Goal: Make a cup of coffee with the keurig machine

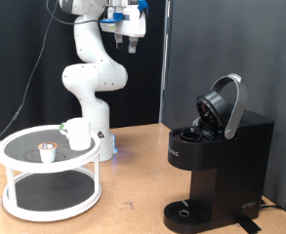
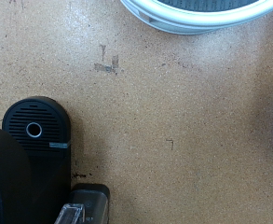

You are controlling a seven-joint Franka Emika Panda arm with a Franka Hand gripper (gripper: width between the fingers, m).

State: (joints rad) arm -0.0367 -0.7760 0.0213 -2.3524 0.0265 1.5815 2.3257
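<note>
The black keurig machine [image 1: 219, 156] stands at the exterior view's right with its domed lid [image 1: 225, 105] swung up and open. The white cup [image 1: 78, 134] sits on the top tier of a round white stand [image 1: 51, 180] at the exterior view's left, with a small brown-topped pod [image 1: 47, 151] beside it. My gripper [image 1: 131, 41] hangs high near the exterior view's top, far above both and holding nothing I can see. In the wrist view the fingers do not show; the machine's round drip base [image 2: 35, 131] lies far below on the wooden table.
A two-tier round stand takes up the table's left part in the exterior view; its rim [image 2: 197, 21] also shows in the wrist view. A grey panel stands behind the machine. Bare wooden table [image 1: 133, 195] lies between stand and machine.
</note>
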